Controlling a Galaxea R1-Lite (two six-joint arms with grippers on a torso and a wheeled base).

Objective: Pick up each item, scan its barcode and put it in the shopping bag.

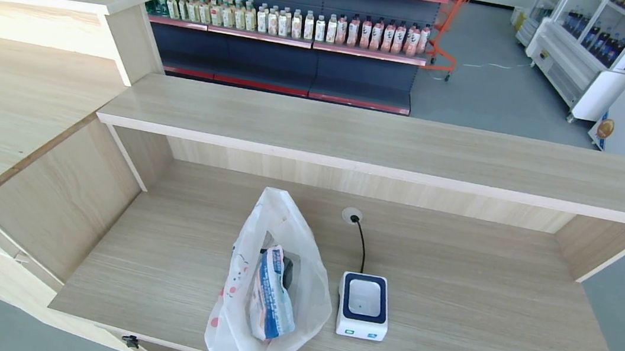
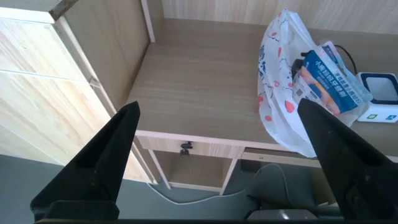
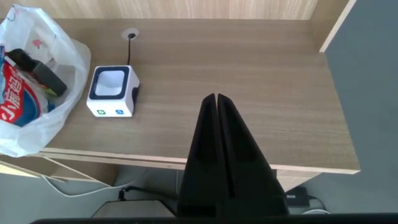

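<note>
A white plastic shopping bag stands at the front edge of the wooden counter. Inside it are a blue and white packet and a dark item behind it. The bag and packet also show in the left wrist view, and the bag in the right wrist view. The white barcode scanner sits just right of the bag, its cable running to a hole. My left gripper is open, held off the counter's front left. My right gripper is shut and holds nothing, off the counter's front right.
A raised ledge borders the counter at the back and a side wall closes it on the left. A taller counter stands to the left. Store shelves with bottles and fridges are far behind.
</note>
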